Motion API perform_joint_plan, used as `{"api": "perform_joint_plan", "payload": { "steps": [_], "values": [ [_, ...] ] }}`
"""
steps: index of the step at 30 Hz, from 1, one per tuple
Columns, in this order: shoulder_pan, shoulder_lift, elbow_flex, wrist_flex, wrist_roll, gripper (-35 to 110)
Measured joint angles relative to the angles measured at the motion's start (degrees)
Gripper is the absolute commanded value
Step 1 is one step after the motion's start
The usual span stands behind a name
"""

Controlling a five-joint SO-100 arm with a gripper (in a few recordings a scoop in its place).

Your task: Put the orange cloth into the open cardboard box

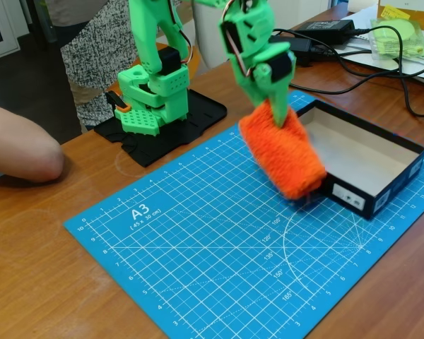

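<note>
A: What do we see left of the gripper (277, 113)?
B: Blue cutting mat (198, 240). Our gripper's fingers are clamped on the orange cloth (283, 152), which hangs from it, tilted.
A: And right?
B: The open cardboard box (371, 152), just beside the cloth's lower end.

Fixed view. Cutting mat (219, 261) lies on the bench (35, 282). Open cardboard box (381, 152) sits on the mat's right part. Orange cloth (283, 152) hangs in the tool (274, 106), just left of the box. Arm base (152, 106) stands behind the mat, left. Cables (353, 67) lie behind the box.
</note>
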Motion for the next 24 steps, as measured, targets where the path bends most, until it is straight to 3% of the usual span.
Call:
{"api": "perform_joint_plan", "payload": {
  "steps": [11,24],
  "values": [
    [3.52,-0.62,-10.81,5.36,-1.05,0],
    [-8.88,-18.02,-18.81,1.32,4.48,0]
  ]
}}
